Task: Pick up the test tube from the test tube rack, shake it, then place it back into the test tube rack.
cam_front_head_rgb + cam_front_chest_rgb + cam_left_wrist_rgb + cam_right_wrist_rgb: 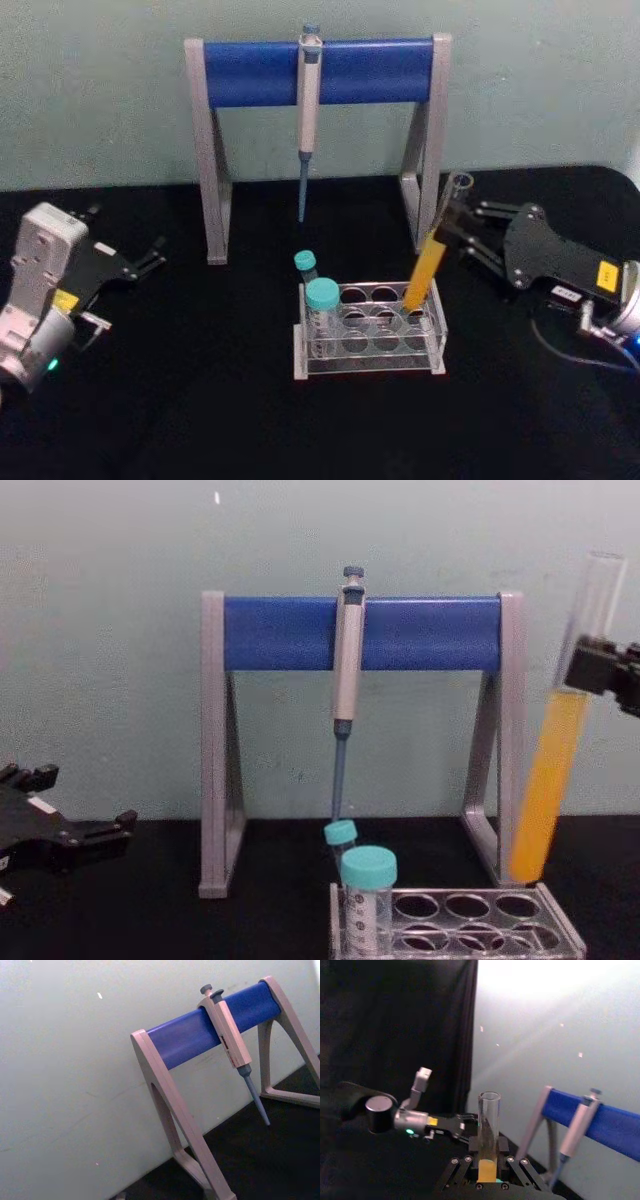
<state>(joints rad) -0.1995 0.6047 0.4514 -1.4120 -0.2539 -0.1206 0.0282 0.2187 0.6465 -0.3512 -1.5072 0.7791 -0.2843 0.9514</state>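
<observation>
My right gripper (447, 222) is shut on the test tube (428, 268), gripping its clear upper part. The tube is long, uncapped and tilted, with orange-yellow liquid in its lower half. In the chest view the test tube (550, 780) hangs with its round bottom just above the back right holes of the clear test tube rack (560, 922), held by the right gripper (600, 670). In the right wrist view the test tube (489, 1115) stands between the fingers of the right gripper (489, 1149). The test tube rack (368, 368) sits mid-table. My left gripper (150, 258) rests open at the far left, holding nothing.
Two teal-capped tubes (321, 298) stand at the rack's left end. Behind the rack is a grey-and-blue pipette stand (318, 72) with a pipette (307, 120) hanging from its bar, close behind the held tube. The wall lies just beyond.
</observation>
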